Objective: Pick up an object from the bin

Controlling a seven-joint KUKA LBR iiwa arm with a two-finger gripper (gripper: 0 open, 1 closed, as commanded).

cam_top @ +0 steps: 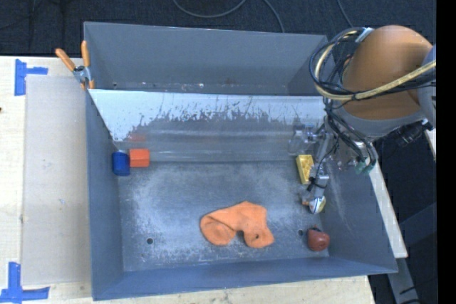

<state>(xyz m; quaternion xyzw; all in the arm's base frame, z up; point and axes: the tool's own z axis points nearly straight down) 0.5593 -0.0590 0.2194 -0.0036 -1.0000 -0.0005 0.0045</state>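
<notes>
My gripper (318, 180) hangs low at the right side of the bin, close to the right wall. A small yellow thing (305, 169) lies right beside it on its left, touching or nearly touching it. Just below the gripper's tip sits a small yellow and silver piece (316, 204); whether it is held I cannot tell. A dark red rounded thing (318, 240) lies on the floor in the near right corner, a little below the gripper.
A crumpled orange cloth (237, 226) lies on the floor near the front middle. A blue block (121, 163) and an orange block (140, 158) sit together at the left wall. The arm's orange cover and cables hang over the right rim.
</notes>
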